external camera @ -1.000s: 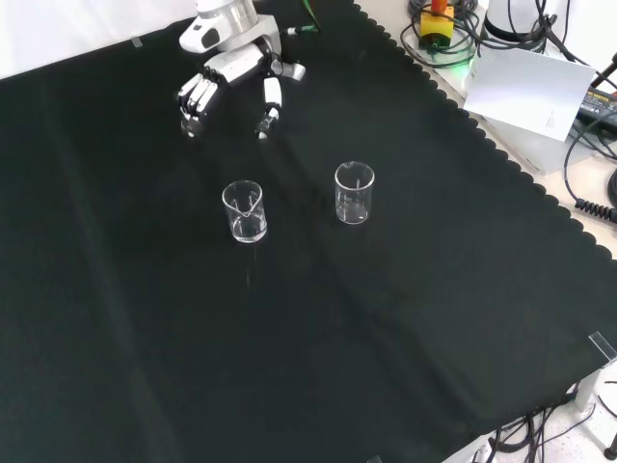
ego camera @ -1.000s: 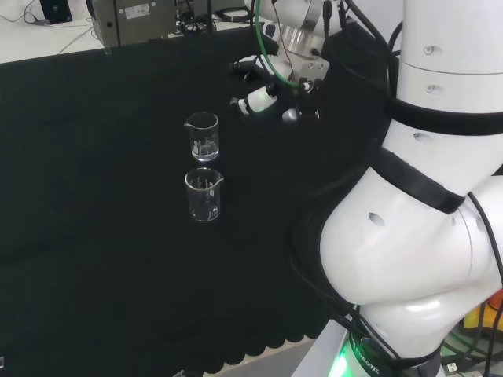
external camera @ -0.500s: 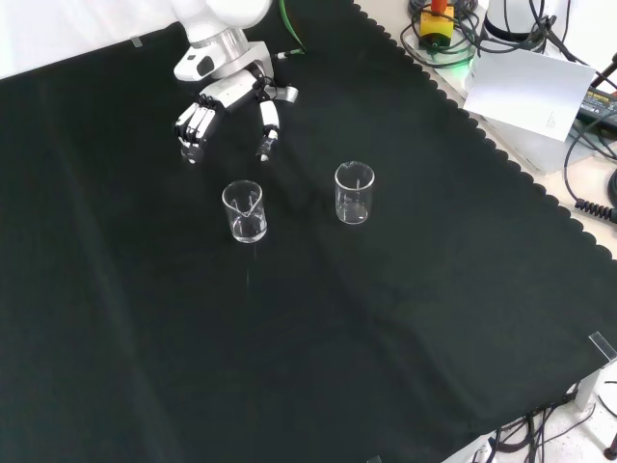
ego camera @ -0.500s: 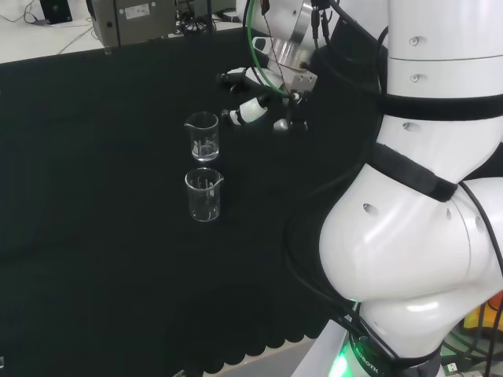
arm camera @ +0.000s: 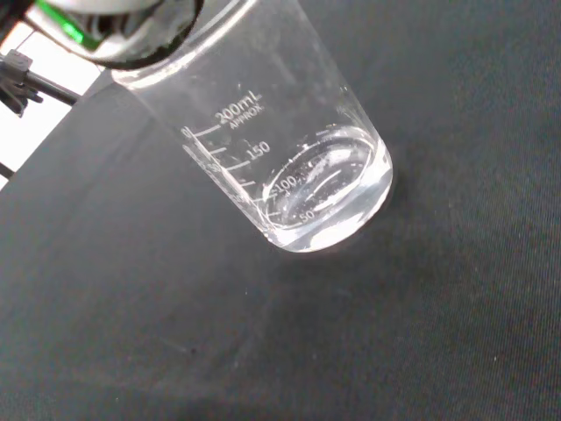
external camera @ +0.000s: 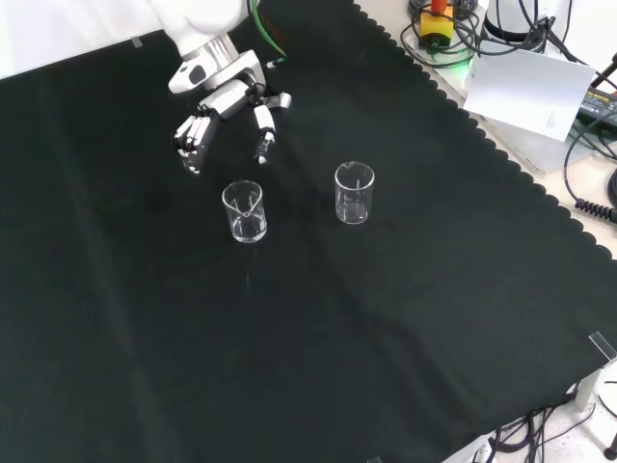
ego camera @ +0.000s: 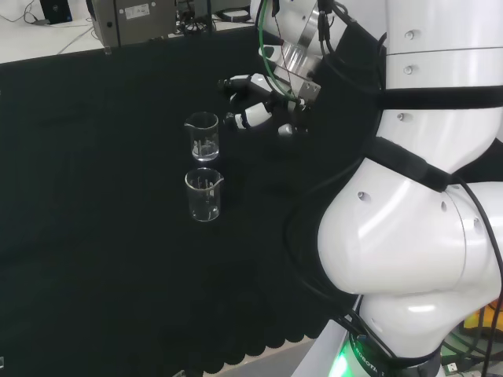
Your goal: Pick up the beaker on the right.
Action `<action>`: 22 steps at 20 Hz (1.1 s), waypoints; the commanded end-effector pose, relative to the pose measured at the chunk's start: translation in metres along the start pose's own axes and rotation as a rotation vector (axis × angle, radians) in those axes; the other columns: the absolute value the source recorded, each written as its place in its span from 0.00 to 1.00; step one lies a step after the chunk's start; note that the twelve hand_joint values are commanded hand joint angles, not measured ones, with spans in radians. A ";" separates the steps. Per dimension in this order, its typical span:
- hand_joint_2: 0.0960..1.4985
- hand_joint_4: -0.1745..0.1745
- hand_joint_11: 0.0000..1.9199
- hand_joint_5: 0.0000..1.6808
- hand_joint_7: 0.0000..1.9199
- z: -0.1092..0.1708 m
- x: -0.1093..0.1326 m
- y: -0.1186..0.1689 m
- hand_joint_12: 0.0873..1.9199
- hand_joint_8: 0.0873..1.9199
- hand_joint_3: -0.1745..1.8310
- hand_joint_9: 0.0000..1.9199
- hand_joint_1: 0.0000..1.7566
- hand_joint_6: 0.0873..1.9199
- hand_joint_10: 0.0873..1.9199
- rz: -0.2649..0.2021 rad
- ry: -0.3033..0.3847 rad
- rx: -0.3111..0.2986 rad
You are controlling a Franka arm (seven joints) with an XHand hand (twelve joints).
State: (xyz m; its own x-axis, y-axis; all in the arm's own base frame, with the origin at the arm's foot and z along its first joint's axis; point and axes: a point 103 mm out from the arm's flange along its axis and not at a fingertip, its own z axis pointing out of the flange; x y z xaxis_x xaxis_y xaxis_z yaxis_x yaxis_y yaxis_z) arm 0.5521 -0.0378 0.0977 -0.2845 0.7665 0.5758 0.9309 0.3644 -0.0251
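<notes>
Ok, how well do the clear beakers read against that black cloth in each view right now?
Head view: both beakers show as thin bright outlines on the cloth. Front view: the same, rims catching light. Wrist view: one beaker close, base glare bright, markings visible.

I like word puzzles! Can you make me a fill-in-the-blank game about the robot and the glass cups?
1. ____ clear beakers stand on the cloth.
2. The cloth is coloured ____.
3. The hand is holding ____.
4. In the front view, the hand hangs nearest the ____ beaker, not the other beaker.

Missing words: two; black; nothing; left
</notes>
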 end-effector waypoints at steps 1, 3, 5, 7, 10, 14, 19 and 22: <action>0.31 0.41 0.07 0.28 0.18 0.013 -0.004 0.005 0.70 0.31 0.42 0.27 0.49 0.00 0.28 -0.008 0.074 0.018; 0.31 0.41 0.07 0.28 0.17 0.017 -0.001 0.008 0.70 0.31 0.42 0.27 0.49 0.00 0.28 -0.014 0.066 0.023; 0.31 0.41 0.07 0.28 0.17 0.022 0.002 0.011 0.70 0.31 0.42 0.26 0.49 0.00 0.27 -0.022 0.065 0.024; 0.30 0.40 0.07 0.28 0.16 0.024 0.001 0.012 0.70 0.31 0.42 0.25 0.49 0.00 0.27 -0.059 0.088 0.036; 0.30 0.40 0.07 0.27 0.14 0.030 0.002 0.014 0.70 0.30 0.42 0.24 0.49 0.00 0.27 -0.056 0.078 0.042; 0.30 0.40 0.06 0.26 0.12 0.035 0.012 0.016 0.70 0.29 0.42 0.22 0.48 0.00 0.26 -0.078 0.078 0.048; 0.30 0.40 0.06 0.26 0.12 0.040 0.013 0.020 0.70 0.30 0.42 0.22 0.48 0.00 0.27 -0.063 0.068 0.046; 0.30 0.39 0.06 0.26 0.12 0.041 0.010 0.024 0.70 0.30 0.42 0.23 0.48 0.00 0.27 -0.055 0.098 0.041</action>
State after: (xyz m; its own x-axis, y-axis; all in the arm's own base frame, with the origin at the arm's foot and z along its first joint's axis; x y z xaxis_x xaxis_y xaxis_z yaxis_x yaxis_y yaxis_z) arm 0.5580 -0.0012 0.0727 -0.3279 0.7002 0.6342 0.8980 0.4394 -0.0208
